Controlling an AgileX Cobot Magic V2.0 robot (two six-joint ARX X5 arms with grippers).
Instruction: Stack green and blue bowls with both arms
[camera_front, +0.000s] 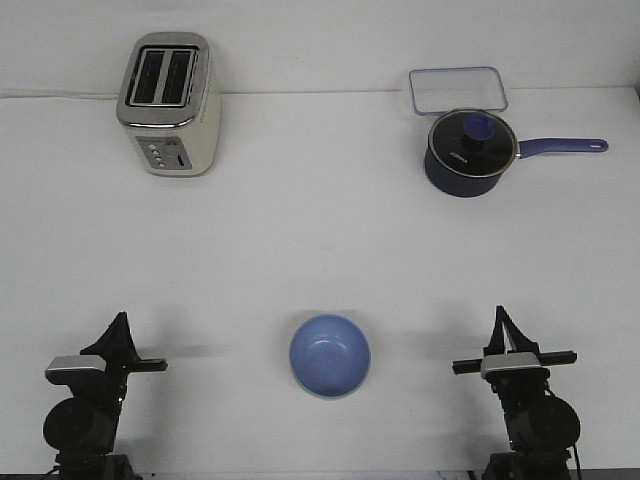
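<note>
While only the blue bowl (330, 356) shows | green unseen, perhaps nested beneath | left end effector (118, 325), right end effector (500, 322) parked apart, empty-handed, finger gap unclear.

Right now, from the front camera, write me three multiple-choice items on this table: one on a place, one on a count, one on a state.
1. Where is the toaster?
A. far left
B. near right
C. beside the blue bowl

2. How many bowls show?
A. three
B. two
C. one

3. What state is the saucepan in?
A. tipped on its side
B. upright with its lid on
C. upright with no lid

Answers:
1 A, it stands at the far left of the table, well away from the bowl.
2 C, only the blue bowl is seen, near the front between the left tool and the right tool; no green one appears.
3 B, the glass lid sits on top.
</note>
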